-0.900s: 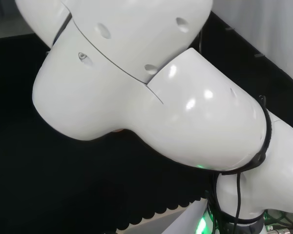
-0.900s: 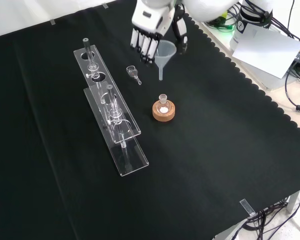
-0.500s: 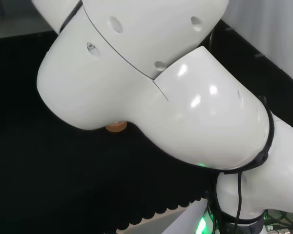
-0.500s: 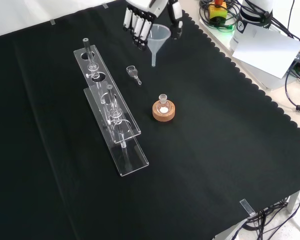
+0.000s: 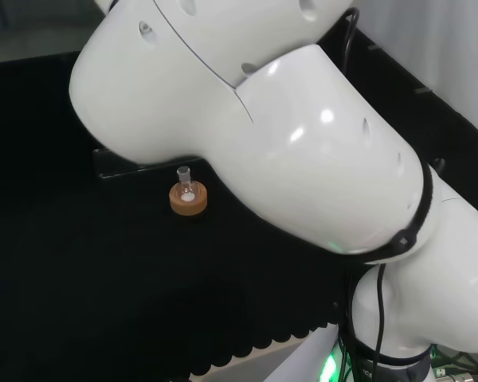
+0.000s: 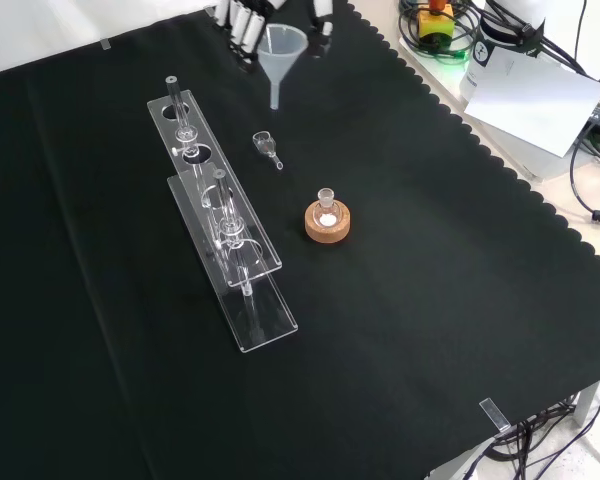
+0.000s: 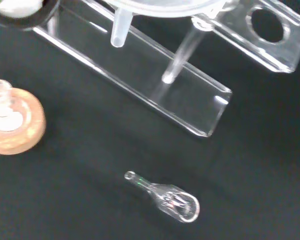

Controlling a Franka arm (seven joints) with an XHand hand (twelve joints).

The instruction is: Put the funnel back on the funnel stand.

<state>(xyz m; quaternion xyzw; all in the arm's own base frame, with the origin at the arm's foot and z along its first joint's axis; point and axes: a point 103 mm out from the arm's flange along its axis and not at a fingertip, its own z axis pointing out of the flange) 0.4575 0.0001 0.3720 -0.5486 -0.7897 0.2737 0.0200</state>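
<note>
Lifted higher toward the front view's top edge since the earlier frame, the hand now shows there as dark fingertips and a thumb either side of the clear funnel, clamped on its rim; the funnel hangs spout-down above the black-clothed worktop, off the clear funnel stand at its lower left; a small glass stopper lies between them; a flask sits in a cork ring nearer the camera; the head view has the arm's white link swung clear of that ring.
</note>
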